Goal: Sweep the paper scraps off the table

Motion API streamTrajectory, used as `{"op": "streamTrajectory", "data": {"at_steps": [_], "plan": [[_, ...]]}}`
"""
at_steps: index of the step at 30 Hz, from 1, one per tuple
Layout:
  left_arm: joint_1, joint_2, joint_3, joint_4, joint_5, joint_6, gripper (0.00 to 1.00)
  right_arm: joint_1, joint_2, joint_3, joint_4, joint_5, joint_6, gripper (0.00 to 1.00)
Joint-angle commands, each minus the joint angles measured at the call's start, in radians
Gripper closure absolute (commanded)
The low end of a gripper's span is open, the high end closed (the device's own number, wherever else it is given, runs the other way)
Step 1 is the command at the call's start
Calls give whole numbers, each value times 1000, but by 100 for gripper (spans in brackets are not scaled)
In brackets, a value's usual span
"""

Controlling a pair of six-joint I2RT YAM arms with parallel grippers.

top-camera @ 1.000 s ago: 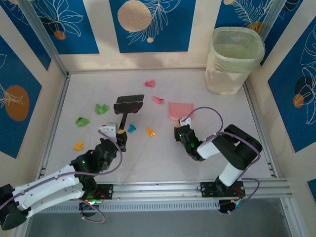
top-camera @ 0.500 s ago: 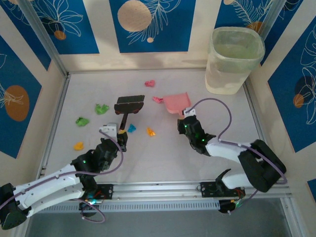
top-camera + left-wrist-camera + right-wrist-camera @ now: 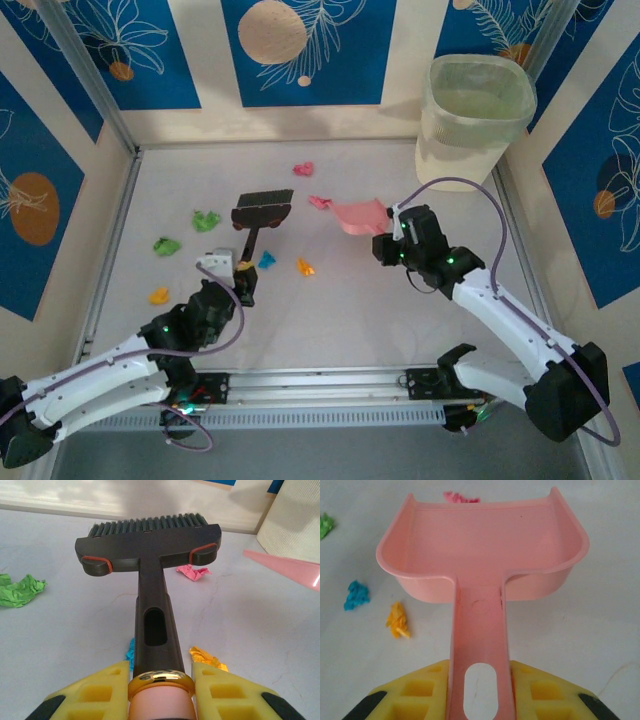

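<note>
Seen from the top external camera, the small crumpled paper scraps (image 3: 306, 267) in pink, green, orange and cyan are lying scattered over the far-left part of the whitish-grey matte table (image 3: 330, 320). The left gripper (image 3: 245, 288) is clenching the thin handle of the dark bristle brush (image 3: 262, 210). The right gripper (image 3: 386, 240) is grasping the handle of the flat pink plastic dustpan (image 3: 356, 214), whose front lip is hanging in the air near a pink scrap (image 3: 320, 202). The pale translucent waste bin (image 3: 472, 120) is standing in the far right corner.

In the left wrist view, yellow jaws are pinching the brush (image 3: 152, 580) handle. Cyan (image 3: 130, 652) and orange (image 3: 207, 657) scraps are flanking the handle.

In the right wrist view, yellow jaws are gripping the dustpan (image 3: 485, 545) handle. Cyan (image 3: 357, 595) and orange (image 3: 397, 620) scraps are lying to its left, and a pink one (image 3: 461, 498) is lying just past its far lip.
</note>
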Motion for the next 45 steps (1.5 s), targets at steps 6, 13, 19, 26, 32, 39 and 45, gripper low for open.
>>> {"op": "streamTrajectory", "data": {"at_steps": [6,13,19,26,32,39,45], "plan": [[9,180,230,-132,61,-81,100,-59,24,113,-219,-158,-44,99],[52,466,458,-257,146,-94,100,13,69,169,-263,-56,-100,100],[151,647,620,-292,280,-76,100,81,171,187,-215,14,-136,100],[211,801,755,-282,338,-48,100,112,315,236,-144,89,-153,100],[242,936,931,-387,304,-11,100,125,368,241,-82,78,-148,100],[268,1073,1077,-442,372,14,100,127,397,196,-17,98,-151,100],[269,1137,1114,-450,429,-4,100,118,406,167,23,97,-146,100]]}}
